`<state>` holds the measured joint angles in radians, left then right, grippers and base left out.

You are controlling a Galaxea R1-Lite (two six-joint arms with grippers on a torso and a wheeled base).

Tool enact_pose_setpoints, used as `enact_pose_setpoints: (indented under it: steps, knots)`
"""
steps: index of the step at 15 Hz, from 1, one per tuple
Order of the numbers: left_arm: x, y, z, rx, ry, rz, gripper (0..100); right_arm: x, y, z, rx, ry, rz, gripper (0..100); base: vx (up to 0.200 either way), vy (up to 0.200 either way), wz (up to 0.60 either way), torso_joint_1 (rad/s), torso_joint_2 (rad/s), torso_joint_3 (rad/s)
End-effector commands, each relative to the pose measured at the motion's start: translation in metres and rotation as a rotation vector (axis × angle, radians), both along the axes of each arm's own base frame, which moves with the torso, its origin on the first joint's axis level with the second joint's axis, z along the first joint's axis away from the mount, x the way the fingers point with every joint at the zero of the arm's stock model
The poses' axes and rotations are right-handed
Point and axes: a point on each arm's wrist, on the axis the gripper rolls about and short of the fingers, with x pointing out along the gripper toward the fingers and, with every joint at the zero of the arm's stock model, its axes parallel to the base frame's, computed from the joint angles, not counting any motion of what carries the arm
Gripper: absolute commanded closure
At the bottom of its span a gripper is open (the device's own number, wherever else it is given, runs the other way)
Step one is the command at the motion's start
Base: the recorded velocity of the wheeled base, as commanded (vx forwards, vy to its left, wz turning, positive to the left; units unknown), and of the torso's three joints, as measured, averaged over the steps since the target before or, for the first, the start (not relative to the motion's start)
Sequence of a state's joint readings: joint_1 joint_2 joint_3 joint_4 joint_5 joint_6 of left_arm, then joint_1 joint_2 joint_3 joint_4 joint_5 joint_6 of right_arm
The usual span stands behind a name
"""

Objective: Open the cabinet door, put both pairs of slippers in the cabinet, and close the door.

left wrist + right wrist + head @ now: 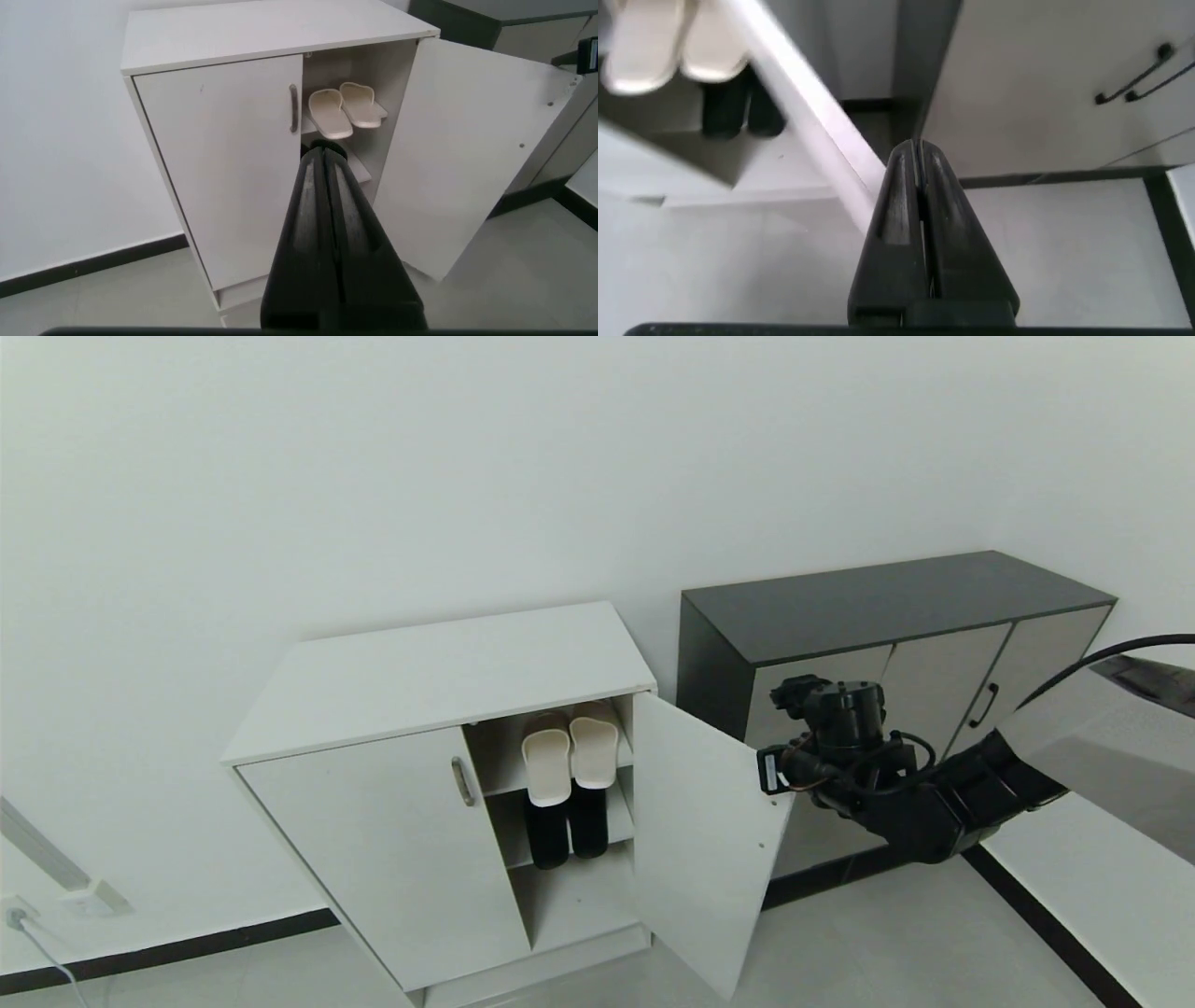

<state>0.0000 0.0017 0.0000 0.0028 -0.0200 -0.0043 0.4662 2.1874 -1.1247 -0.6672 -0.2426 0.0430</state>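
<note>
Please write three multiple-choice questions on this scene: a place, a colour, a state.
1. Where is the pair of cream slippers? A) top shelf of the white wooden cabinet B) its bottom shelf C) its top panel
2. What colour is the other pair of slippers, one shelf lower? A) red B) black C) blue
3. The cabinet's right door is: A) shut B) open C) missing

Answers: 1 A, they overhang the top shelf; 2 B, that pair is black; 3 B, the door stands swung outward.

Bright even light, probably overhead; soft shadows.
</note>
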Motion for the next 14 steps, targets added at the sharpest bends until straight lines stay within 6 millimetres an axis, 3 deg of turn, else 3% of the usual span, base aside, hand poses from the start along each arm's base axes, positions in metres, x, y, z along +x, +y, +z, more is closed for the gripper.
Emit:
enact_pose_setpoints:
  steps: [1, 4, 7, 14]
  knots:
    - [0.0, 0.0, 0.0, 0.0, 0.0, 0.0, 100, -0.029, 0.022, 0.012, 0.007, -0.006, 0.077, 100, 0.0, 0.0, 0.0, 0.0, 0.0, 0.0]
    - [0.0, 0.0, 0.0, 0.0, 0.0, 0.0, 100, -0.064, 0.048, 0.024, 0.048, -0.01, 0.168, 100, 0.0, 0.0, 0.0, 0.0, 0.0, 0.0]
    - [0.0, 0.0, 0.0, 0.0, 0.0, 0.0, 100, -0.087, 0.061, 0.033, 0.062, -0.02, 0.238, 100, 0.0, 0.0, 0.0, 0.0, 0.0, 0.0]
    - [0.0, 0.0, 0.0, 0.0, 0.0, 0.0, 100, -0.094, 0.061, 0.038, 0.083, -0.061, 0.268, 100, 0.0, 0.0, 0.0, 0.0, 0.0, 0.0]
